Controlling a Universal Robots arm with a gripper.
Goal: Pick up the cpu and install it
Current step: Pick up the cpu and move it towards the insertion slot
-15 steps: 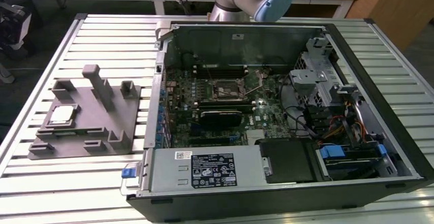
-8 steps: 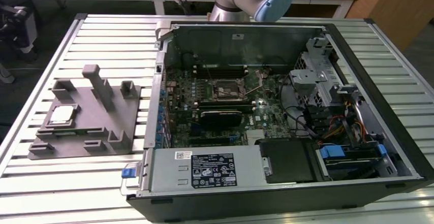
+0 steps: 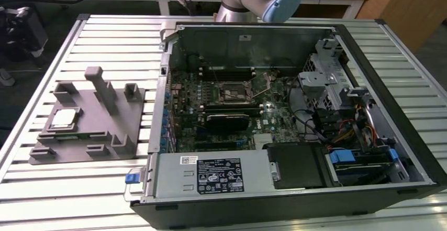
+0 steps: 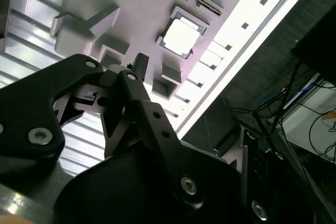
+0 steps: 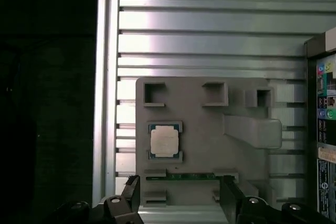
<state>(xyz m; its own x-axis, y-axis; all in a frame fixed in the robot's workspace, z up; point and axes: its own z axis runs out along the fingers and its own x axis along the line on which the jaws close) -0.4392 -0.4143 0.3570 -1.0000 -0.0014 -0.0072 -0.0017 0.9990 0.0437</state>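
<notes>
The cpu is a small silvery square lying flat in a pocket of the grey fixture, at the exterior view's left on the slatted table. Both wrist views look down on the cpu from well above. My gripper hangs over the near edge of the fixture, apart from the chip. It is open, its two black fingers stand wide apart and nothing lies between them.
An open computer case lies at the exterior view's right, with the motherboard socket and its thin lever inside, and a black block below it. Grey posts rise from the fixture. The table edge runs beside the fixture.
</notes>
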